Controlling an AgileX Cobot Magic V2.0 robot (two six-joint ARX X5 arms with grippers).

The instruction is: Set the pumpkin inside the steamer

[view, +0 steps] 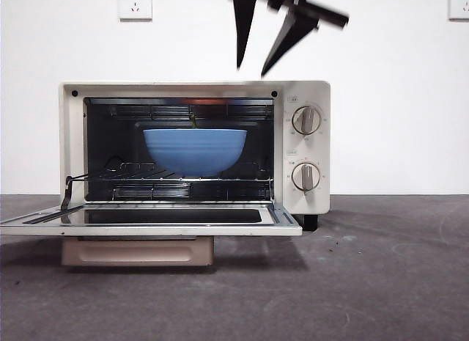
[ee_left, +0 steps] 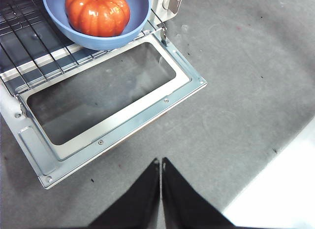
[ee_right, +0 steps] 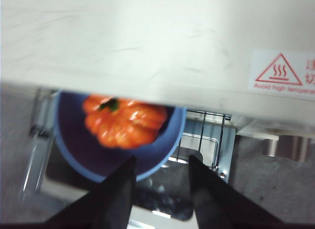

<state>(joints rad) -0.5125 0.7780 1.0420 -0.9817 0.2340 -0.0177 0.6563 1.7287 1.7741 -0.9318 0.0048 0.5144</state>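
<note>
While the steamer [view: 194,147] stands on the desk [view: 381,282] with its door [view: 150,220] dropped flat toward the viewer, a blue bowl [view: 194,150] sits on the wire rack [view: 176,176] inside the cavity. Front view: the bowl's wall hides the pumpkin. Left wrist view: the pumpkin [ee_left: 97,12] rests inside the bowl [ee_left: 138,12], green stem up, with the rack [ee_left: 29,51] beneath and the open door [ee_left: 113,115] in front. Right gripper [view: 256,66]: hangs in the air above the steamer's top, at about 1 o'clock from the bowl, pointing down and tilted; its jaws are parted and hold nothing. Right wrist view: this gripper [ee_right: 160,165] looks down past the steamer's cream top edge [ee_right: 147,51] onto the pumpkin [ee_right: 123,120] in the bowl. Left gripper [ee_left: 161,162]: poised over the bare desk in front of the door, jaws pressed together, empty.
</note>
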